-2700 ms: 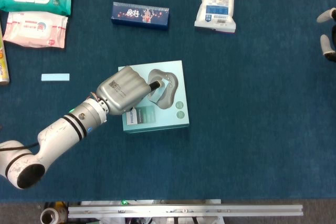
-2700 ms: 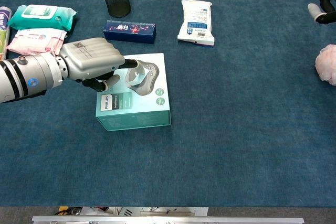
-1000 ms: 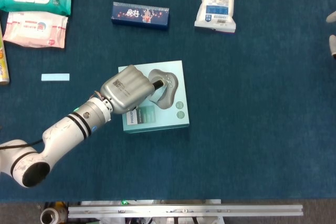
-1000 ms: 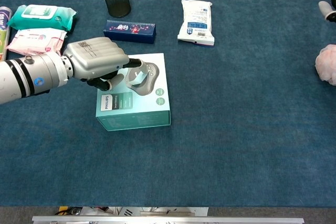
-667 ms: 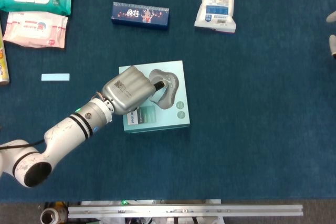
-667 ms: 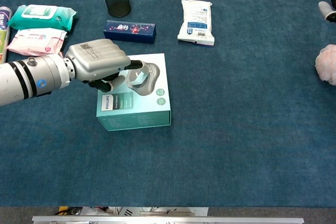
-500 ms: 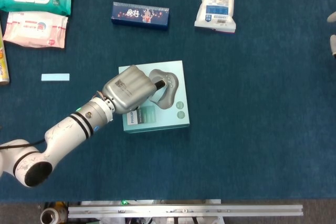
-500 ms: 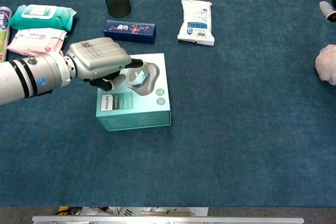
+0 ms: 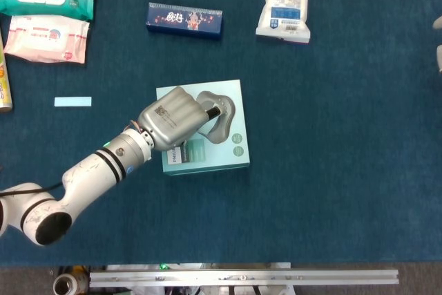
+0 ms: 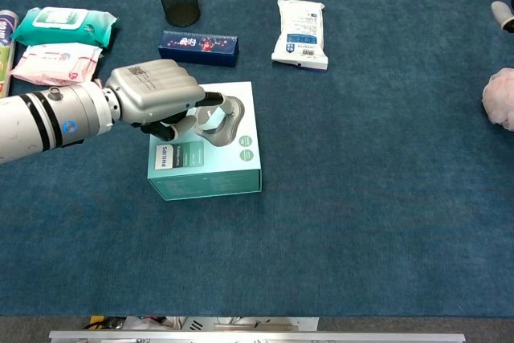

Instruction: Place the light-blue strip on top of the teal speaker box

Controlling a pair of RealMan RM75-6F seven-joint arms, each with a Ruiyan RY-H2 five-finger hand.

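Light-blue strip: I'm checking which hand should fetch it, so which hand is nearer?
Left. The left hand rests on the teal speaker box, right of the light-blue strip; the right hand sits at the far right edge.

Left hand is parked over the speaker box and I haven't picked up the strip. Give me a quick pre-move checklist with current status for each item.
1. Light-blue strip located: ok. It lies flat on the cloth, left of the teal speaker box, in head view only.
2. Strip free to pick: ok. Nothing touches it.
3. Left hand free of load: cannot tell. It sits over the box with fingers curled under.
4. Box top free for placing: not ok. The left hand covers its upper left part.
5. Path from box to strip: ok. Only bare cloth lies between.
6. Right hand out of the way: ok. It is at the far right edge, its state unreadable.
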